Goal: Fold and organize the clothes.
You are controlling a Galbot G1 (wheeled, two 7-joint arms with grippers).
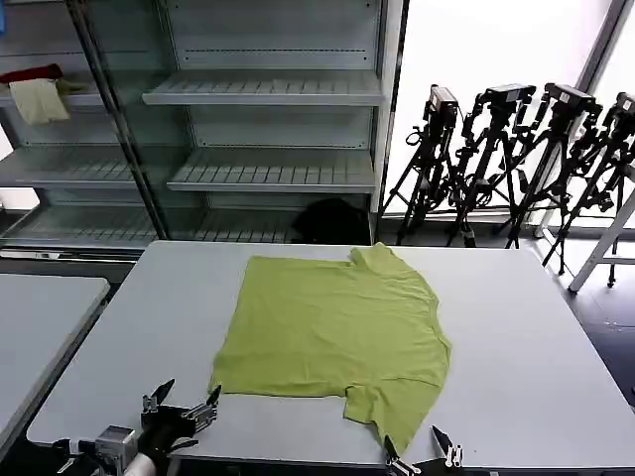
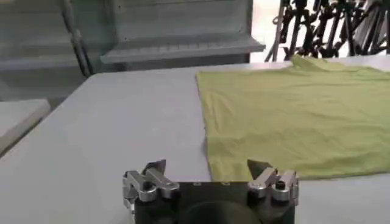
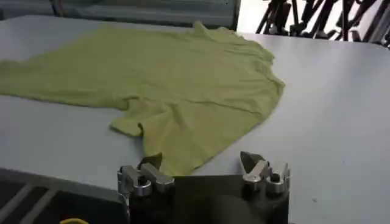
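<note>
T-shirt (image 1: 332, 332) lime-green, spread flat on table (image 1: 536, 337), plain side up, lightly wrinkled; left pincer (image 1: 181, 400), right pincer (image 1: 420, 448) both apart.

Lime-green T-shirt (image 1: 337, 332) — spread flat, plain side up.

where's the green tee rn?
In the head view, the green T-shirt lies spread on the white table, centre-right, its near sleeve by the open right hand.

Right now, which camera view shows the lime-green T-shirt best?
The head view: the whole lime-green T-shirt lies spread flat on the grey table, both sleeves visible. The left wrist view shows the body's near edge, cut off at the frame. The right wrist view shows most of it obliquely, near sleeve foremost.
</note>
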